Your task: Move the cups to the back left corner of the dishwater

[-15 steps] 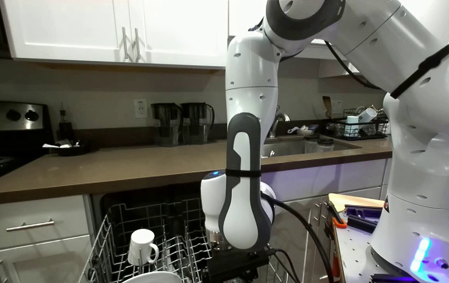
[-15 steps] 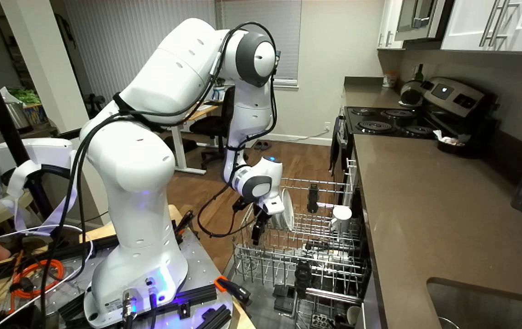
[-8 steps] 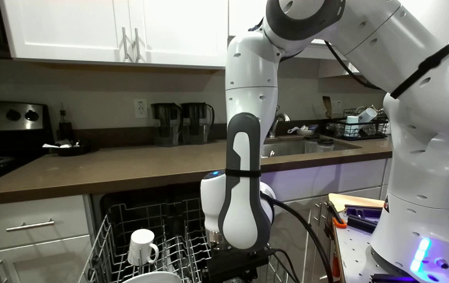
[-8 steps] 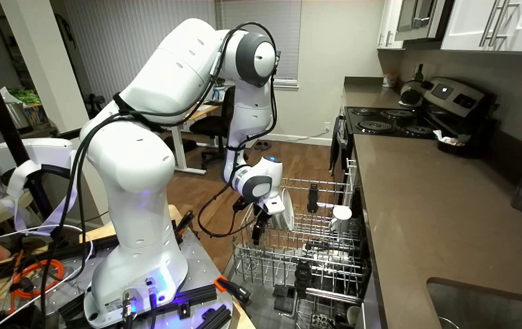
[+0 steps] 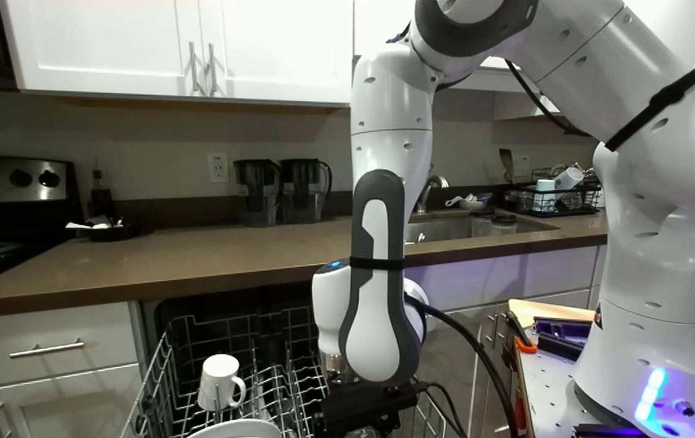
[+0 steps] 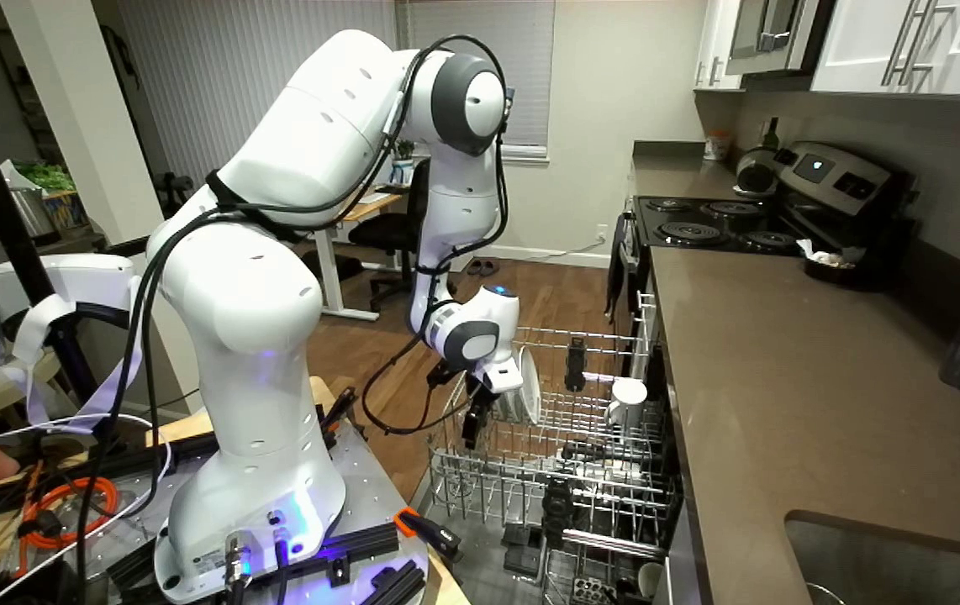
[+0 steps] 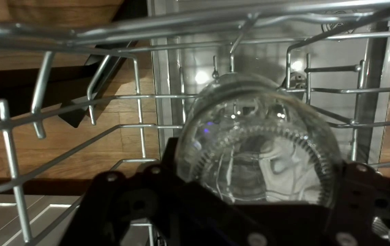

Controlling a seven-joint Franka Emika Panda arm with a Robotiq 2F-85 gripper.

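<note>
Glass is the worry; the claw (image 7: 258, 160) looks clamped on a clear round cup (image 7: 258, 138), down inside the wire rack (image 7: 181, 21); so smooth a wall might slip under a light squeeze, or crack under a hard one; lifted crooked, it could catch on the wire; carried across low, it might knock the pale dish (image 6: 530, 385) standing between it and the white mug (image 6: 627, 393), which sits across the same rack, near what I take for the target corner; a hurried set-down could then topple that mug.
</note>
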